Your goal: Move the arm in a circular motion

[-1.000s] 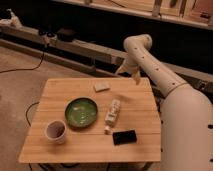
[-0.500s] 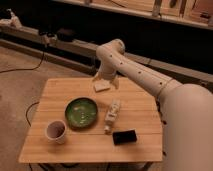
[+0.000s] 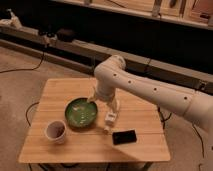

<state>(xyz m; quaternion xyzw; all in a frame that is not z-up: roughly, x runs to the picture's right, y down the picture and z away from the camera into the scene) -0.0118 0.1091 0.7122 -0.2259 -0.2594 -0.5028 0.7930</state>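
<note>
The white arm (image 3: 150, 90) reaches in from the right over a wooden tabletop (image 3: 55, 92). It bends at a rounded elbow and drops toward the middle of the table. Its tool (image 3: 93, 98) hangs low over the near-right rim of a green bowl (image 3: 80, 112); it is spread open, and nothing is seen in its hold.

A small white bottle (image 3: 109, 119) lies just beside the bowl, right under the forearm. A dark phone (image 3: 124, 136) sits near the front edge and a cup (image 3: 55, 131) stands at the front left.

The arm looks thick, stiff and heavy, with a smooth shell that would give no purchase. The task likely calls for no grasp at all, since the arm carries itself around the circle from its own joints. The risk lies in its bulk. A low sweep could clip the bowl's rim or knock the light bottle, so the circle is best drawn with the tool raised clear of the dishes.
</note>
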